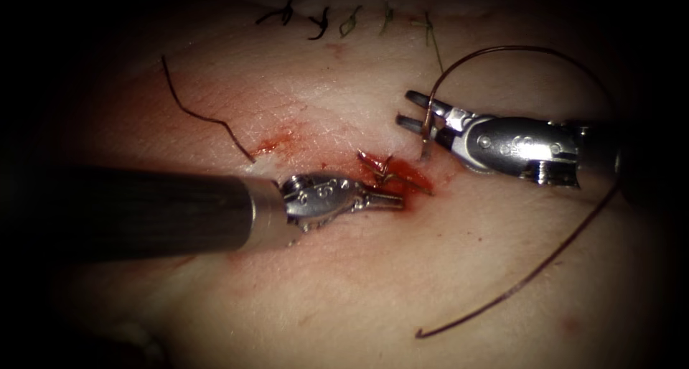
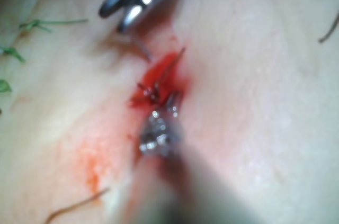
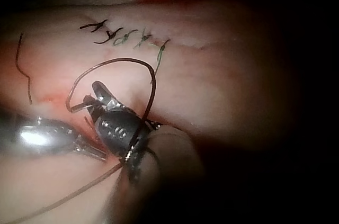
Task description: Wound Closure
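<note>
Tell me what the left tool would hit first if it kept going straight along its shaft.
Probably the cut with its red fluid: the left tool points right, its tip at the cut's lower edge. Depth is unclear.

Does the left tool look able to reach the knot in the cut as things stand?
Probably yes: the left tool lies beside the knot in the cut, nothing between them; the right tool sits apart.

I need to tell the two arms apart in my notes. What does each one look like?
The left tool is small, silver metal with a stamped number, on a silver collar and a long dark ribbed shaft. The right tool has dark slim jaws on a shiny silver riveted wrist with a dark shaft.
</note>
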{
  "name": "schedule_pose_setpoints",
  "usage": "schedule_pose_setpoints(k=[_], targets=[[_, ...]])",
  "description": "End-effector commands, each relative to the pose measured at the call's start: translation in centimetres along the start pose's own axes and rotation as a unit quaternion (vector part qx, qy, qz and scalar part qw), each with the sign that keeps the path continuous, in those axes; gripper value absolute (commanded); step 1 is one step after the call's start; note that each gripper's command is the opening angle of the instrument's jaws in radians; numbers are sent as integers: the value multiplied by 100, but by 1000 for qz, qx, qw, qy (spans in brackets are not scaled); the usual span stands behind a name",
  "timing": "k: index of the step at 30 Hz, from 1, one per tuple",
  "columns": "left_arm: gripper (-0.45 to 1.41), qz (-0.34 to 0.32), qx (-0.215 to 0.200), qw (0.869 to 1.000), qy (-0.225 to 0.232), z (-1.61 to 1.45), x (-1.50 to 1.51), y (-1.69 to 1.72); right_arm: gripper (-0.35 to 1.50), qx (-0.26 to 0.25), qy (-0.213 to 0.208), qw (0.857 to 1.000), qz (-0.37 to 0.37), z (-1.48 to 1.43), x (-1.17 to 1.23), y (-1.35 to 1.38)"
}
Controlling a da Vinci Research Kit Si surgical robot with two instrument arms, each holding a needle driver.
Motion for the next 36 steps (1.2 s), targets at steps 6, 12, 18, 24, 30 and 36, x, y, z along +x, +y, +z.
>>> schedule_pose_setpoints(k=[6,12,18,24,30,36], targets=[[3,0,-2,1000,0,8,-5,1,-35,-27,14,999,39,6,-2,0],[3,0,-2,1000,0,8,-5,1,-35,-63,31,995,69,0,-4,2],[3,0,-2,1000,0,8,-5,1,-35,-79,46,991,94,-8,-5,13],[3,0,-2,1000,0,8,-5,1,-35,-86,56,989,107,-12,2,25],[3,0,-1,1000,0,9,-5,1,-35,-79,58,989,109,-7,3,24],[3,0,-1,1000,0,9,-5,1,-35,-58,47,989,128,2,2,21]])
